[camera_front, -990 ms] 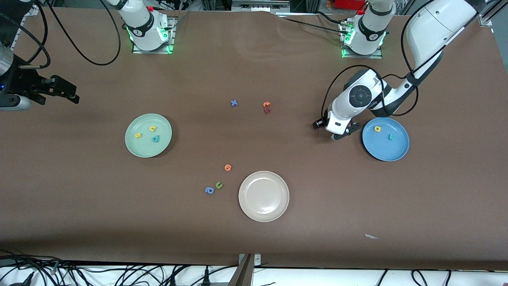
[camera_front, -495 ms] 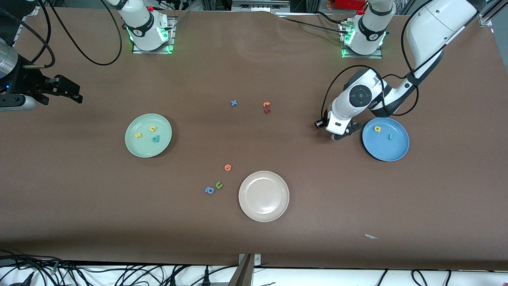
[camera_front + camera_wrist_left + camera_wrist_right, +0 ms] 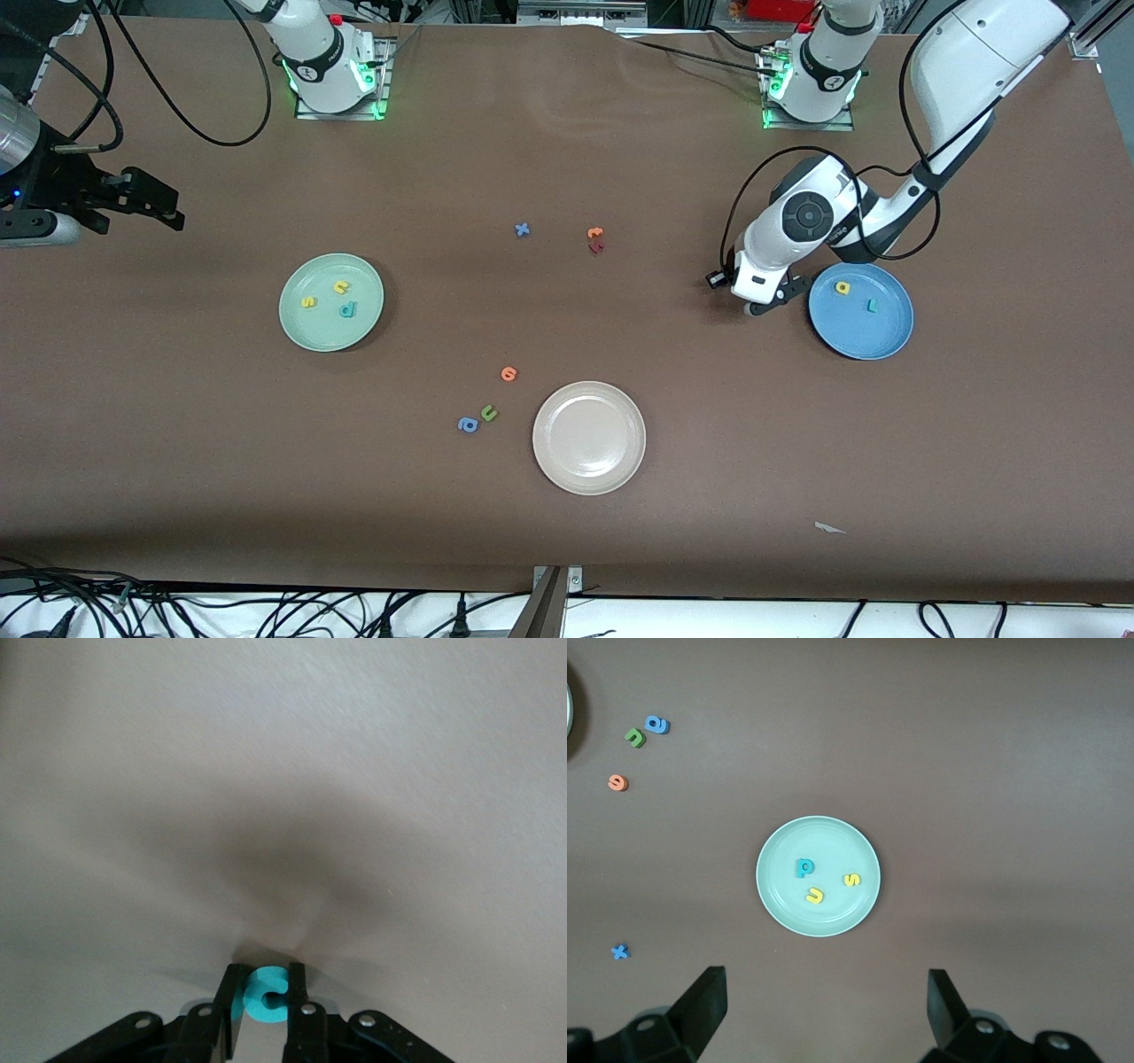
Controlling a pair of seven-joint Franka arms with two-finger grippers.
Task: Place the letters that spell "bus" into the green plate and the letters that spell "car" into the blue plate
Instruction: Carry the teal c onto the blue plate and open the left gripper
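My left gripper (image 3: 755,307) is down at the table just beside the blue plate (image 3: 864,338). In the left wrist view it (image 3: 264,980) is shut on the teal c (image 3: 266,995), which sits between the two black fingers. A yellow a (image 3: 842,287) and a teal r (image 3: 873,306) lie in the blue plate. The green plate (image 3: 321,333) holds a yellow u (image 3: 341,286), a yellow s (image 3: 308,301) and a teal d (image 3: 347,309). My right gripper (image 3: 173,213) waits open and empty at the right arm's end of the table. Its wrist view looks down on the green plate (image 3: 833,837).
A beige plate (image 3: 551,409) stands nearer the front camera at mid-table. An orange o (image 3: 508,373), a green u (image 3: 488,412) and a blue a-like letter (image 3: 468,424) lie beside it. A blue x (image 3: 523,229) and two reddish letters (image 3: 595,239) lie farther back.
My left gripper's fingers have closed onto the teal c beside the blue plate. My right gripper drifted slightly and then held still.
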